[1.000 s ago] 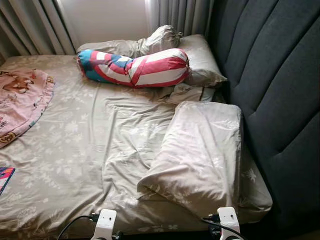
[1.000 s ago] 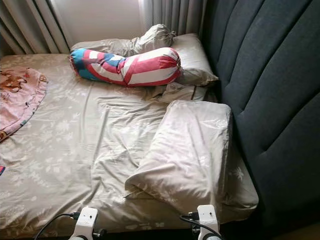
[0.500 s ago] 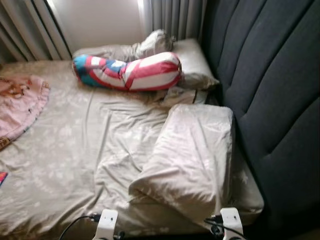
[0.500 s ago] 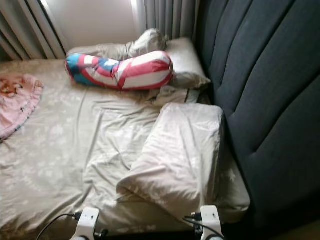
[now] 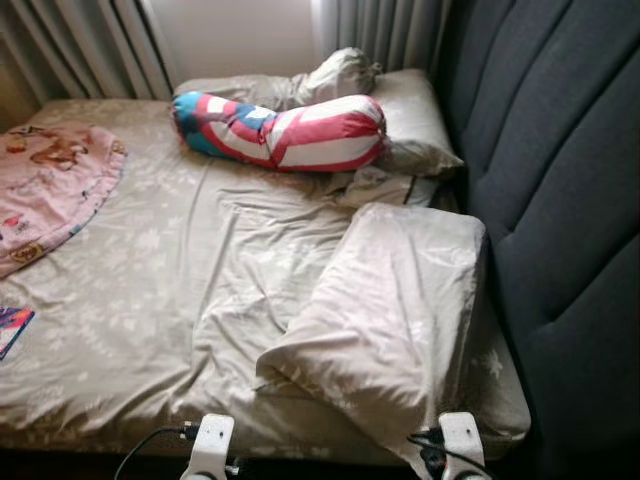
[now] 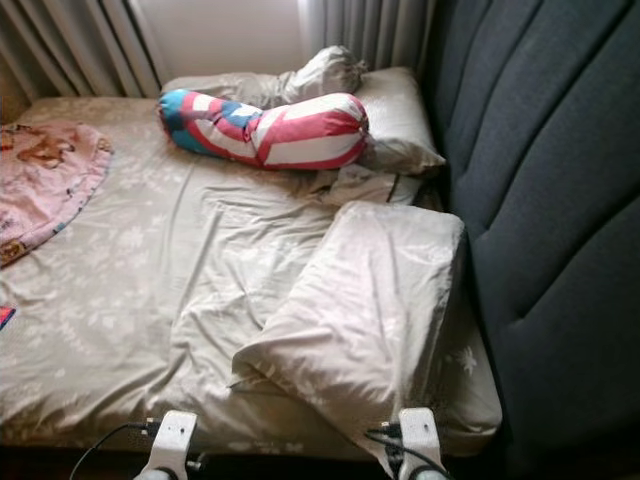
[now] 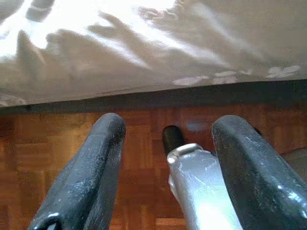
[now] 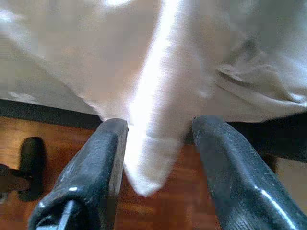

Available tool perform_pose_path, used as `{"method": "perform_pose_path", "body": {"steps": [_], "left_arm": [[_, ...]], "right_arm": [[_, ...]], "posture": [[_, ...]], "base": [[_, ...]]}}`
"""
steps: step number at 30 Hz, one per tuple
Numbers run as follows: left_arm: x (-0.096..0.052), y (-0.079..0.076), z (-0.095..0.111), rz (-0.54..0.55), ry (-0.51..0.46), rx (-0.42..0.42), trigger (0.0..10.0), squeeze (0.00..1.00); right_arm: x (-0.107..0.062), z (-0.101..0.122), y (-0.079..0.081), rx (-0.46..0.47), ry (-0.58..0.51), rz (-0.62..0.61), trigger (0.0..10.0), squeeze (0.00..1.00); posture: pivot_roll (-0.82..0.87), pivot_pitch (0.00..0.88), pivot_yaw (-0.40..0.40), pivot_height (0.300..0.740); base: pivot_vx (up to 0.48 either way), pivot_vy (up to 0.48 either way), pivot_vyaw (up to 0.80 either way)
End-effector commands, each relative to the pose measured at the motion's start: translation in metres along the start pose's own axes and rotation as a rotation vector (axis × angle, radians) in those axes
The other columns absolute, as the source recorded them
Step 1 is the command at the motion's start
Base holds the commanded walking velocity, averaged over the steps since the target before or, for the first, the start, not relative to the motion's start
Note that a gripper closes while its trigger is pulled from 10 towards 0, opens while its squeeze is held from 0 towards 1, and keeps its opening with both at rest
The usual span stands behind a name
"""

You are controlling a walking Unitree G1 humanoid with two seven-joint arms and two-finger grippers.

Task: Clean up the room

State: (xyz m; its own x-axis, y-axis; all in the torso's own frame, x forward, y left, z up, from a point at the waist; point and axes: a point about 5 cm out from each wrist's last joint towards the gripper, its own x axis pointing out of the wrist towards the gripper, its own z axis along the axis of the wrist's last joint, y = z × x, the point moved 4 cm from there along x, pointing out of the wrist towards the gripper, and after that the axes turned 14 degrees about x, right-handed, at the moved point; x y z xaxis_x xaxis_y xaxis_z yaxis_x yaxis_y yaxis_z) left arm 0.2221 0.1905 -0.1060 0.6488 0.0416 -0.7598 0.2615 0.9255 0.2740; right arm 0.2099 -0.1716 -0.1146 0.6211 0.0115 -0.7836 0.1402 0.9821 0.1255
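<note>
Pink fabric first, far out on the robot's left: a round pink blanket (image 5: 50,195) sprawls over the far-left part of the bed (image 5: 160,300), with a small colourful item (image 5: 12,328) at the bed's left edge, too cut off to identify. Moving across, a red, white and blue bolster (image 5: 285,132) lies crosswise near the head of the bed, its long axis running left to right, resting against two beige pillows (image 5: 405,120) by the curtains (image 5: 90,45). Then comes the likely target: a large beige pillow (image 5: 390,310) on the right of the bed, just beside the dark headboard (image 5: 560,200), its long axis running from the robot toward the curtains, its near corner drooping over the bed edge.

Down low, the left gripper (image 7: 168,143) hangs over the wooden floor (image 7: 144,167) below the bed edge, its fingers (image 7: 96,163) spread wide and holding nothing. The right gripper (image 8: 158,158) is the one to watch: its fingers (image 8: 100,163) are also wide apart, and that hanging pillow corner (image 8: 148,163) dangles straight down between them, not yet pinched. So the right arm is clearly nearer; the pillow sits directly ahead of and above those fingers, and closing on the corner looks like the sensible next step.
</note>
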Motion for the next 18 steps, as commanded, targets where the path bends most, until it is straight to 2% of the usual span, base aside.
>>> {"method": "perform_pose_path", "body": {"steps": [1, 6, 9, 11, 12, 14, 18], "left_arm": [[0.000, 0.001, 0.002, 0.009, -0.014, -0.008, 10.0, 0.00], [0.003, 0.011, 0.032, 0.051, -0.135, -0.025, 10.0, 0.00], [0.002, 0.025, 0.062, 0.104, -0.258, -0.032, 10.0, 0.00], [0.001, 0.027, 0.065, 0.111, -0.274, -0.032, 10.0, 0.00], [-0.001, 0.036, 0.083, 0.144, -0.356, -0.052, 10.0, 0.00], [-0.005, 0.043, 0.096, 0.167, -0.423, -0.057, 10.0, 0.00], [-0.015, 0.044, 0.118, 0.187, -0.561, -0.050, 10.0, 0.00]], "right_arm": [[-0.001, -0.004, -0.003, 0.007, 0.001, -0.004, 10.0, 0.00], [-0.002, 0.003, 0.000, 0.007, -0.052, 0.022, 10.0, 0.00], [-0.004, 0.010, 0.000, 0.061, -0.131, 0.024, 10.0, 0.00], [-0.004, 0.011, 0.001, 0.071, -0.141, 0.029, 10.0, 0.00], [-0.005, 0.015, 0.001, 0.073, -0.182, 0.040, 10.0, 0.00], [-0.006, 0.018, 0.001, 0.075, -0.206, 0.041, 10.0, 0.00], [-0.009, 0.019, -0.002, 0.093, -0.241, 0.026, 10.0, 0.00]], "posture": [[-0.08, 0.043, -0.026, 0.740], [-0.09, 0.048, -0.029, 0.740], [-0.10, 0.051, -0.030, 0.740], [-0.10, 0.051, -0.030, 0.740], [-0.11, 0.054, -0.033, 0.740], [-0.11, 0.058, -0.037, 0.740], [-0.11, 0.065, -0.041, 0.740]], "base": [[0.000, 0.000, 0.00], [0.000, 0.000, 0.00], [0.000, 0.000, 0.00], [0.000, 0.000, 0.00], [0.000, 0.000, 0.00], [0.000, 0.000, 0.00], [0.000, 0.000, 0.00]]}}
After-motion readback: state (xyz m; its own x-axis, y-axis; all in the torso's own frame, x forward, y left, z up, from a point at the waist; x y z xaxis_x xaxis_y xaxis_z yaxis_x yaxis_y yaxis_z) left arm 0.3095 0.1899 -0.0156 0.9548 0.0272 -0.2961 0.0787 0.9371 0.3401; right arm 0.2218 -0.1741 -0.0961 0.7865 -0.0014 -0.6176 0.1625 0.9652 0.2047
